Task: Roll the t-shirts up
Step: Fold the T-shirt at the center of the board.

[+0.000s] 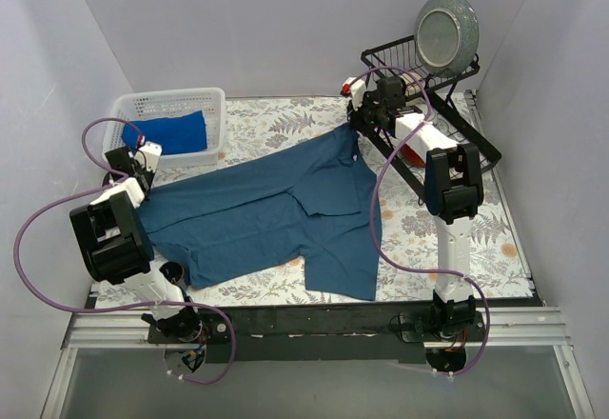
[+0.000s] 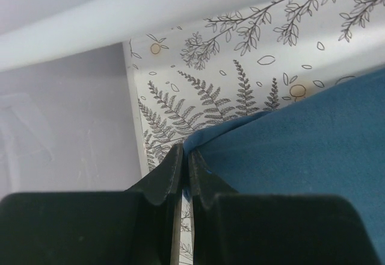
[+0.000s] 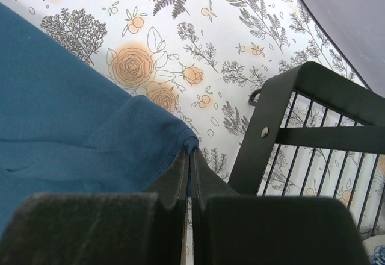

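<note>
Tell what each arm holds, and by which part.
Both hold the dark teal t-shirt: left fingers pinch its corner by the white basket, right fingers its corner by the black rack.

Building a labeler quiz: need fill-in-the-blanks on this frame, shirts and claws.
The royal blue t-shirt lies in the white ____.
Left claw and right claw are both ____ on the dark teal t-shirt.
The grey ____ stands in the black dish rack.
Missing: basket; shut; plate.
</note>
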### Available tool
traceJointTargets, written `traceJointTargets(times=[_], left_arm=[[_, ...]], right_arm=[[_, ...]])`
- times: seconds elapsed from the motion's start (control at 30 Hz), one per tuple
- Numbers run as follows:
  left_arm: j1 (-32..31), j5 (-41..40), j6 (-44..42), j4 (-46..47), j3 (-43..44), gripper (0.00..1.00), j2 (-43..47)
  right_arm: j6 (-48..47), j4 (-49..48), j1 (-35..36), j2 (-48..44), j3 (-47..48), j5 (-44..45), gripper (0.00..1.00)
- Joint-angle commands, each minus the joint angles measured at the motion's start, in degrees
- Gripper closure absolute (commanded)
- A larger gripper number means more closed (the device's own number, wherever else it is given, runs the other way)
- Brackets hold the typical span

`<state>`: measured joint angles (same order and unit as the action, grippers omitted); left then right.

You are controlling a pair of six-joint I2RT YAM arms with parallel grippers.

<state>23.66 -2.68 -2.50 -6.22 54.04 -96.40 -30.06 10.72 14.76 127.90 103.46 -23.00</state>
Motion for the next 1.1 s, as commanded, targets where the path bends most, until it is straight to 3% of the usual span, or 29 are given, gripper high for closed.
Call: traceJointTargets(times=[0.0, 0.03, 0.1, 0.17, 0.2, 0.33, 0.53, 0.63, 0.67, 0.73, 0.8, 0.87, 0.9, 1.07], left_arm=[[1.13, -2.51, 0.48, 3.49, 2.30, 1.00, -0.10], [1.21, -2.60, 0.48, 3.49, 2.30, 1.00, -0.10], [1.56, -2.68, 0.74, 3.32, 2.38, 0.92, -0.02], [1.65, -2.86, 1.27, 3.23, 2.56, 0.70, -0.02], [1.65, -2.86, 1.45, 3.14, 2.56, 0.66, -0.02], [1.74, -2.42, 2.24, 2.70, 3.00, 0.51, 0.69], [1.65, -0.49, 6.72, -3.08, 6.42, 0.42, 5.51], [2.00, 8.36, 4.97, -13.53, 9.41, 0.40, 12.18], [2.18, 16.74, 3.75, -22.08, 10.20, 0.39, 13.85], [2.53, 24.09, -2.31, -32.75, 14.06, 0.38, 17.90], [2.53, 29.71, -7.57, -50.06, 17.04, 0.38, 18.70], [2.53, 30.89, -12.59, -65.58, 18.91, 0.40, 19.23], [2.53, 30.02, -14.44, -68.81, 18.21, 0.41, 19.75], [2.62, 26.76, -18.58, -73.06, 9.78, 0.40, 27.30]], right_arm=[[-1.84, -3.69, 0.35, 1.83, 2.10, 5.33, 0.99], [-1.84, -4.47, 0.44, 1.83, 1.75, 6.30, 0.99], [-1.84, -5.18, 0.88, 1.74, 1.48, 8.76, 0.81], [-1.58, -6.23, 0.97, 1.39, 0.87, 10.25, 0.63], [-1.40, -6.67, 1.14, 1.22, 0.78, 10.70, 0.60], [-0.35, -7.38, 1.84, -0.36, 0.08, 11.84, 0.52], [0.09, -1.33, 2.72, -5.36, -1.86, 7.37, 0.52], [0.53, 3.77, 2.81, -9.57, -5.36, 3.59, 0.51], [0.53, 4.48, 2.81, -11.07, -6.94, 1.84, 0.51], [0.97, 6.67, 2.73, -14.67, -11.43, 0.25, 0.51], [2.02, 10.43, 2.81, -16.09, -13.10, -1.34, 0.51], [2.90, 13.08, 2.64, -16.28, -12.67, -2.48, 0.51], [3.25, 14.40, 2.55, -16.19, -12.41, -2.92, 0.51], [4.22, 12.92, 2.37, -18.47, -15.57, -5.12, 0.50]])
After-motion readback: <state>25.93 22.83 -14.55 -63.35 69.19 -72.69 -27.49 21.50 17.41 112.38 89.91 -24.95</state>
